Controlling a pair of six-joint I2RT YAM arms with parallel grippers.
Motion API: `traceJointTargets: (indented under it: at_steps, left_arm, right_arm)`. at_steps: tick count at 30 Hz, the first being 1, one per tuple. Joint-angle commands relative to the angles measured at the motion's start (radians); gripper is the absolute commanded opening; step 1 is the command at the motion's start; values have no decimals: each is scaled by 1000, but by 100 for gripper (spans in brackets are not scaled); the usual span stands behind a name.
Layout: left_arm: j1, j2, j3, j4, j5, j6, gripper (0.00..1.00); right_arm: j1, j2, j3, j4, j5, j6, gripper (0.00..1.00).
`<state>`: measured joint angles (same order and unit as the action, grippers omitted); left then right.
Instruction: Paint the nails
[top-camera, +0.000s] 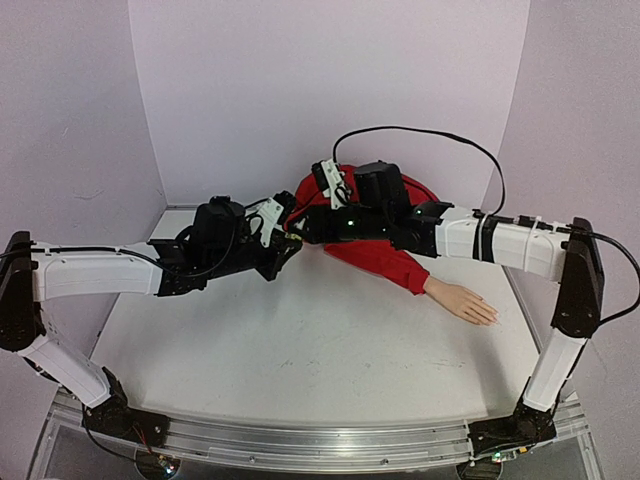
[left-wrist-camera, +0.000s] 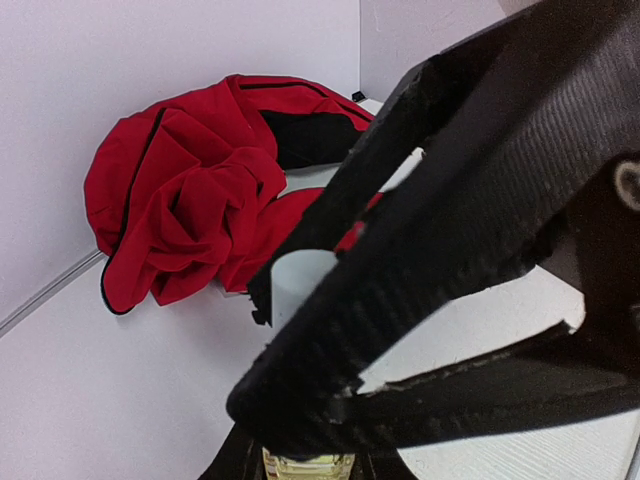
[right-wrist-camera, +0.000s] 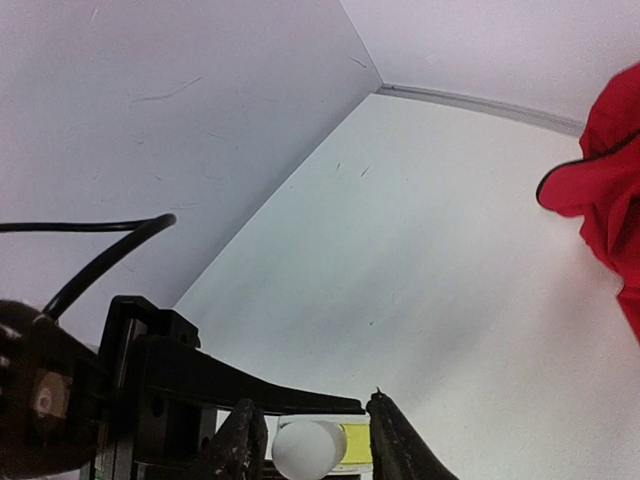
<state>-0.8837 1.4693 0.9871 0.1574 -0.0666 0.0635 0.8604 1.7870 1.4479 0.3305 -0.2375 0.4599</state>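
The pale mannequin hand lies on the table at the right, sticking out of a red jacket sleeve. Its nails are too small to make out. Both grippers meet at the back centre, well left of the hand. My left gripper is shut on a small clear yellowish bottle. My right gripper straddles the bottle's white cap, with a sliver of gap on one side. Its black fingers fill the left wrist view.
The crumpled red jacket is heaped against the back wall behind the grippers. White walls close the table at the back and left. A black cable arcs above the right arm.
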Motion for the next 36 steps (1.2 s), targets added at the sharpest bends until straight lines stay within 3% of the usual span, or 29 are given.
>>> traceJointTargets:
  at_steps: [1, 7, 10, 12, 15, 16, 18, 19, 23, 28, 31, 33, 36]
  left_arm:
    - [-5, -26, 14, 46, -15, 12, 0]
    - [-5, -38, 3, 42, 17, 13, 0]
    - [0, -62, -22, 41, 124, -3, 0]
    - [29, -92, -30, 42, 351, 0, 0]
    - [116, -99, -5, 44, 942, -31, 0]
    - [139, -81, 22, 44, 1128, -50, 0]
    - [156, -48, 69, 44, 1296, -122, 0]
    - [158, -41, 77, 44, 1312, -135, 0]
    - [153, -58, 40, 44, 1090, -106, 0]
    - [121, -97, -10, 42, 676, -49, 0]
    - [41, -116, -39, 41, 319, 81, 0]
    - [5, -108, -39, 39, 150, 118, 0]
    - [-3, -96, -30, 41, 9, 74, 0]
  right_arm:
    - [8, 11, 60, 49, 8, 10, 28]
    - [5, 3, 46, 51, -8, -8, 5]
    - [-3, -13, 36, 53, -105, -62, 0]
    - [-5, -36, 19, 53, -246, -180, 0]
    - [-9, -61, -17, 32, -762, -415, 0]
    - [-11, -63, -18, -6, -846, -447, 0]
    - [-15, -63, -15, -70, -884, -494, 0]
    - [-15, -59, -10, -95, -894, -505, 0]
    - [-16, -66, -10, -114, -797, -499, 0]
    - [-15, -145, -25, -89, -324, -380, 63]
    - [-17, -174, -65, -27, -129, -282, 82]
    - [-17, -168, -78, 5, -99, -228, 86]
    - [-16, -138, -62, 22, -27, -103, 86]
